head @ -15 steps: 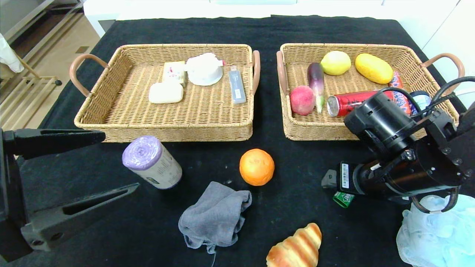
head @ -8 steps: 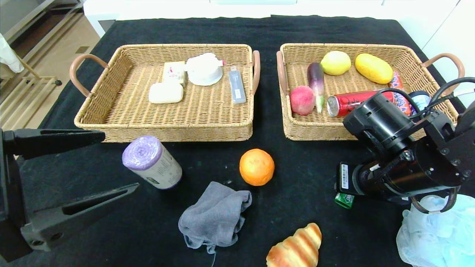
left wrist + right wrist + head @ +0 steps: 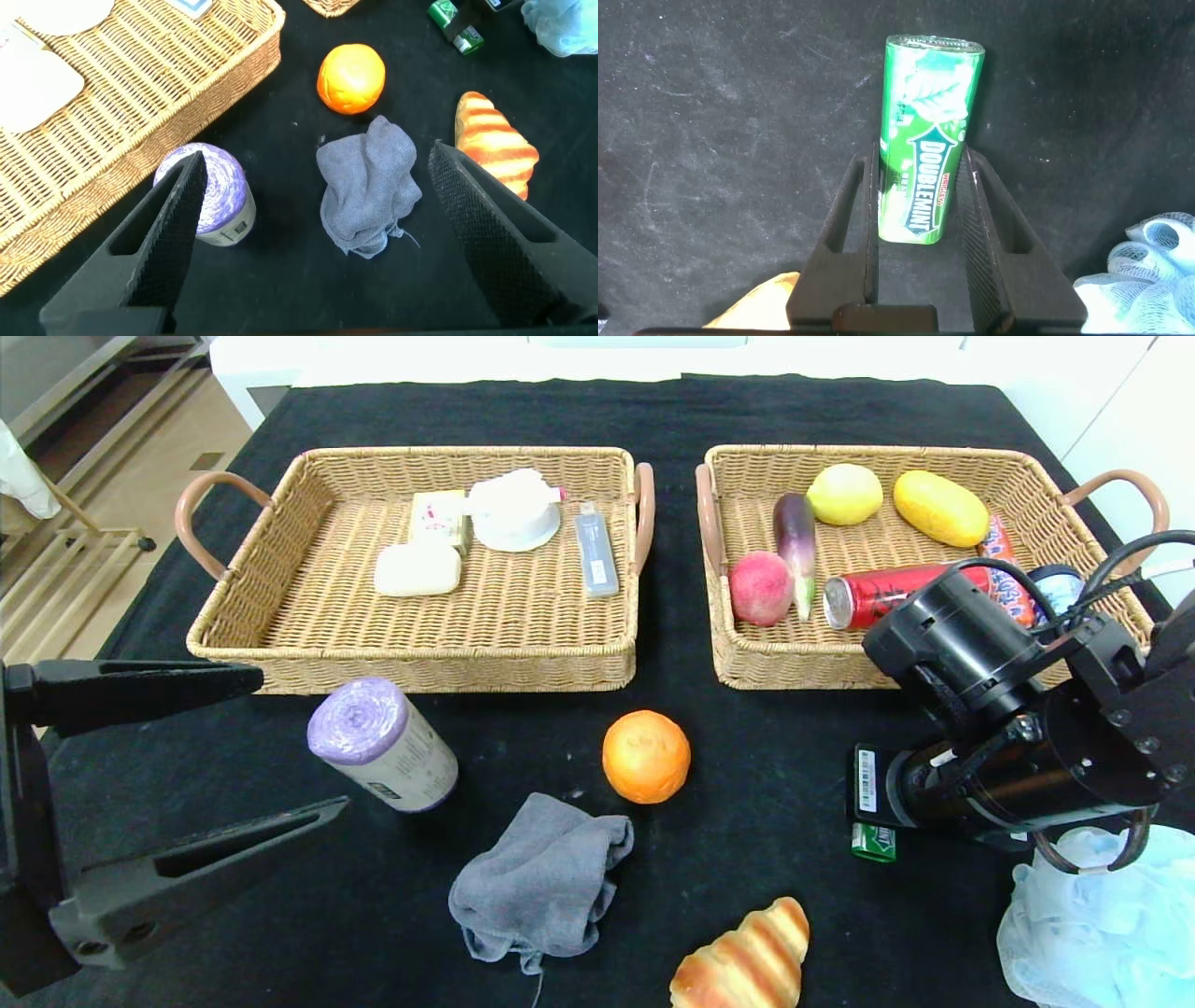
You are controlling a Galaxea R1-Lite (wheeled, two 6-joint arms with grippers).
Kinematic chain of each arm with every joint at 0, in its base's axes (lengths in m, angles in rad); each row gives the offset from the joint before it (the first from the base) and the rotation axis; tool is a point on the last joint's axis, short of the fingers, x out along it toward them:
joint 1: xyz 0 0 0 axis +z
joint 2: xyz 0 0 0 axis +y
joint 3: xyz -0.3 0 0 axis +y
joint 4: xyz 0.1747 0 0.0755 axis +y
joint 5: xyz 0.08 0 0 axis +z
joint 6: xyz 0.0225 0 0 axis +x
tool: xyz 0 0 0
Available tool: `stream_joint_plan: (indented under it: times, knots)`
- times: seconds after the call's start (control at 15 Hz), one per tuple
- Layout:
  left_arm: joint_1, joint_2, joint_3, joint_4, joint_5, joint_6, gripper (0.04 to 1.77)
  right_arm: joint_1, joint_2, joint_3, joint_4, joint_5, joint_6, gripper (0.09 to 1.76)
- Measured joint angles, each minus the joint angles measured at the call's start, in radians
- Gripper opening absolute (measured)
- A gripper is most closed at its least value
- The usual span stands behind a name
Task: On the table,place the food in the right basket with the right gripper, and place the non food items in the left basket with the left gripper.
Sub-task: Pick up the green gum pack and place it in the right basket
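Since a second ago the right gripper [image 3: 920, 201] has clamped shut on the green gum pack [image 3: 926, 140], which has swung round a bit on the black surface [image 3: 766, 784] in front of the right basket [image 3: 747, 663]. Pack sits lengthwise between both fingers: a glossy, rounded tube. Left gripper [image 3: 322, 233] is wide open and holding nothing, above the grey cloth [image 3: 369, 191].
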Motion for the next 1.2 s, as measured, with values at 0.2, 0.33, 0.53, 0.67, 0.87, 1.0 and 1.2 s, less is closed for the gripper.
stream_joint_plan:
  times: [0.2,0.33,0.53,0.67,0.87,1.0,1.2]
  knots:
    - [0.000,0.000,0.000,0.000,0.000,0.000,1.72,0.000,-0.007,0.000,0.000,0.000,-0.003,0.59]
    - [0.000,0.000,0.000,0.000,0.000,0.000,1.72,0.001,-0.017,0.000,0.000,0.000,-0.006,0.59]
    - [0.000,-0.002,0.000,0.000,0.000,0.000,1.72,0.009,-0.045,-0.002,-0.012,-0.003,-0.021,0.59]
    - [0.000,-0.002,0.000,0.000,0.000,0.001,1.72,0.013,-0.066,-0.010,-0.020,-0.001,-0.041,0.59]
    - [0.000,-0.002,0.000,0.000,0.000,0.001,1.72,0.016,-0.112,-0.017,-0.103,0.025,-0.090,0.59]
    - [0.000,-0.003,0.000,0.000,0.000,0.000,1.72,0.019,-0.144,-0.021,-0.142,0.027,-0.135,0.59]
    - [0.000,-0.004,0.000,0.000,0.000,0.001,1.72,0.023,-0.183,-0.027,-0.212,0.026,-0.199,0.59]
